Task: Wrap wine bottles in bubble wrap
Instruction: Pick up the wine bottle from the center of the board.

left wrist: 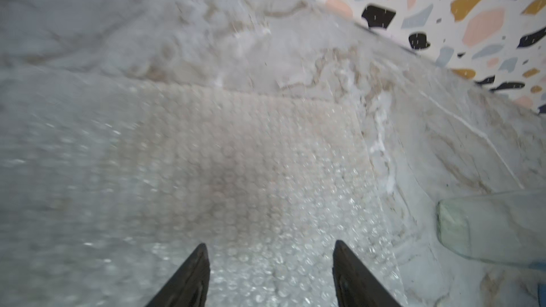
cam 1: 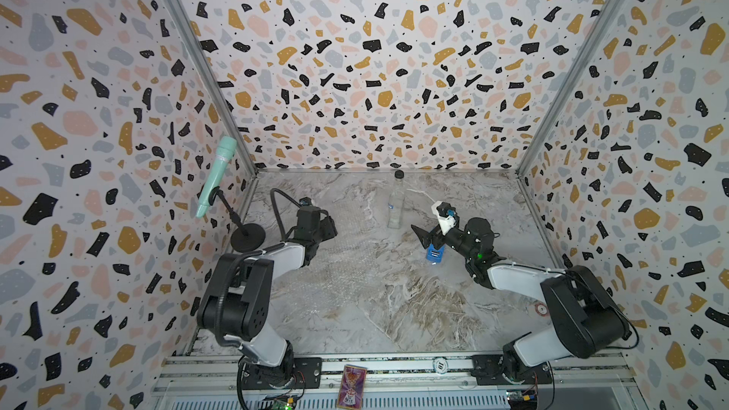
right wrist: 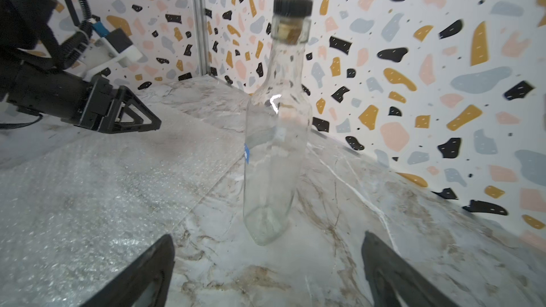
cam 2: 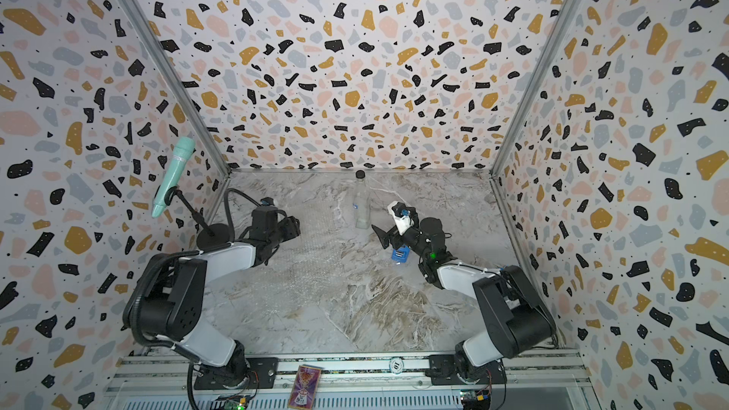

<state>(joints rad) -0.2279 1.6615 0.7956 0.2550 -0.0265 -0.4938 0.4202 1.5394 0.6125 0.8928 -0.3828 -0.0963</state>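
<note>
Wine bottle (cam 1: 396,203) upright toward 12 o'clock of the table (cam 1: 394,321), near the back wall, on bare marble just beside the bubble wrap (cam 1: 335,266), at the sheet's 2 o'clock corner.

Judged rigid, brittle clear glass, apparently empty: fairly light, but tall, narrow and easy to topple. Smooth, so likely slippery between hard jaws. Best taken across the straight body below the shoulder, near the blue label. Better avoided: thin neck and black cap (right wrist: 292,5).

Wrap judged light, limp and liable to slide on the marble. Best taken by an edge or corner.

Right gripper (right wrist: 267,234) at 4 o'clock of the bottle, aimed at it, with jaws spread wide and empty.
Left gripper (left wrist: 269,243) at 9 o'clock of the bottle, low over the wrap, with jaws apart and nothing between them.

Blue tape dispenser (cam 1: 434,254) beneath the right wrist, at 5 o'clock of the bottle. Mint microphone (cam 1: 217,175) on a stand at the table's 9 o'clock edge.

Marble-patterned top flat and smooth. Terrazzo-print walls on three sides, so little room behind the bottle.
</note>
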